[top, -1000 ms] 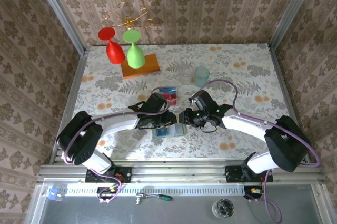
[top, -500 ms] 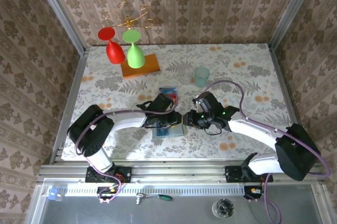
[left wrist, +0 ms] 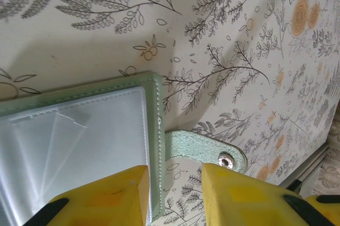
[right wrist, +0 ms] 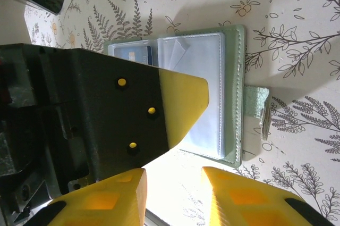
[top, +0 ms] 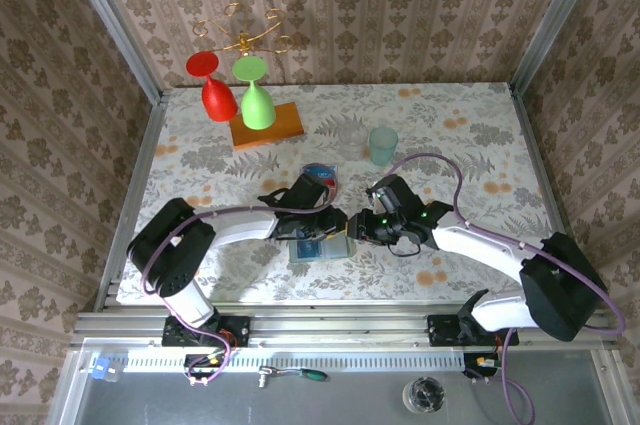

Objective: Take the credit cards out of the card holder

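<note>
working over the floral table (top: 470,125), with the card holder (top: 322,247) lying open and flat on it, under and between the two grippers. hovering the left gripper (left wrist: 172,189) right above the card holder's strap-side edge, fingers parted by a narrow gap and clamping nothing: one yellow finger (left wrist: 101,197) over the clear pocket (left wrist: 79,130), the other over the strap (left wrist: 204,154), not showing contact for certain. hanging the right gripper (right wrist: 172,197) just beside the card holder, jaws likewise partly apart and empty. resting beyond the card holder's far edge, apart from it, a small pile of credit cards (top: 320,177), already out. sitting in the pocket on the half away from the strap, a blue card (right wrist: 135,55), so judging the job as not yet finished. probably calling for pinning the card holder down through the empty clear pocket with one finger, while setting the other gripper's fingertip on the blue card's exposed edge and drawing it straight out along the pocket's mouth, not across the stitching. going slowly, guarding against the thin sleeve buckling or the card holder lifting under an off-line pull.
</note>
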Controlling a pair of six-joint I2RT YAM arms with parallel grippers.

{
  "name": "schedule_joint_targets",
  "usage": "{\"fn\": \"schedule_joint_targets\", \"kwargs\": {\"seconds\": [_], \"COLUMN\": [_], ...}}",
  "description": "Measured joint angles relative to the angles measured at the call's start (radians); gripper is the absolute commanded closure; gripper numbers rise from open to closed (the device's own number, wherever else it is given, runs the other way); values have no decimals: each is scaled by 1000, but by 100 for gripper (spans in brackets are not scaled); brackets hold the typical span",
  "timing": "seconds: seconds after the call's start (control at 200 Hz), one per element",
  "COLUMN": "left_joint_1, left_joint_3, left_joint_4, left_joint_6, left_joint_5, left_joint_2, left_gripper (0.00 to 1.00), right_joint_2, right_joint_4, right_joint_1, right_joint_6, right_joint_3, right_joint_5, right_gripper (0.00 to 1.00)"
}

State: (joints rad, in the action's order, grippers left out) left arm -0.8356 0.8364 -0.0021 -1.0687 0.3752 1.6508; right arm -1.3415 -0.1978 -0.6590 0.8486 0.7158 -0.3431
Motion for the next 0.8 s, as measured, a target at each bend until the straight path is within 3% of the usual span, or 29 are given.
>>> {"fn": "schedule_joint_targets", "kwargs": {"seconds": [0.8], "left_joint_1": [174], "left_joint_3": [-217], "left_joint_4": [-134], "left_joint_6": [72], "left_joint_5": [20], "left_joint_2": [-320], "left_gripper": [69], "right_joint_2": [-284], "right_joint_4": [104], "right_joint_1": [-123], "right_joint_6": [50], "right_joint_3": [157], "right_joint_5": [7], "right_gripper": [67]}}
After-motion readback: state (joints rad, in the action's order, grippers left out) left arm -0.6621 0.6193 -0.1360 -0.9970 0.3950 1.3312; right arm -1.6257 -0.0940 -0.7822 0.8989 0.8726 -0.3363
